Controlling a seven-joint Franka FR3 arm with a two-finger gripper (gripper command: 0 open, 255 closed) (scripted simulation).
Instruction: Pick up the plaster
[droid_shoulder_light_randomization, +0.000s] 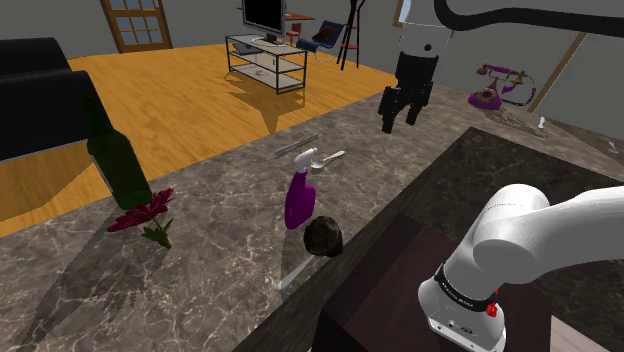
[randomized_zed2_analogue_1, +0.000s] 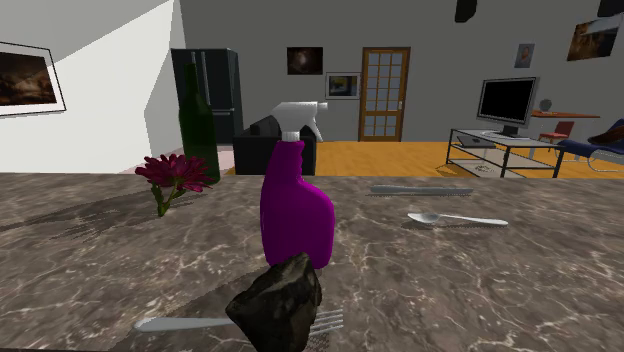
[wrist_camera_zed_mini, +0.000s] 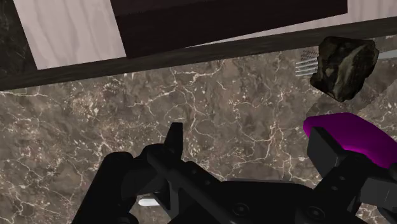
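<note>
The plaster (droid_shoulder_light_randomization: 323, 236) is a dark, rough, rock-like lump lying on the brown marble counter (droid_shoulder_light_randomization: 220, 250), near the counter's edge by the stand. In the second exterior view the plaster (randomized_zed2_analogue_1: 277, 305) sits at the front, just before a purple spray bottle (randomized_zed2_analogue_1: 295, 215). My black gripper (droid_shoulder_light_randomization: 399, 120) hangs open in the air, well above the counter and beyond the lump. In the wrist view the gripper (wrist_camera_zed_mini: 249, 133) has its fingers wide apart with nothing between them, and the plaster (wrist_camera_zed_mini: 343, 63) lies off to the side past the right finger (wrist_camera_zed_mini: 331, 149).
The purple spray bottle (droid_shoulder_light_randomization: 299, 200) stands right beside the lump, and a fork (droid_shoulder_light_randomization: 295, 272) lies under it. A spoon (droid_shoulder_light_randomization: 325, 158) and a long grey utensil (droid_shoulder_light_randomization: 297, 145) lie farther along. A dark green bottle (droid_shoulder_light_randomization: 118, 160) and a red flower (droid_shoulder_light_randomization: 145, 215) stand at the shoulder view's left.
</note>
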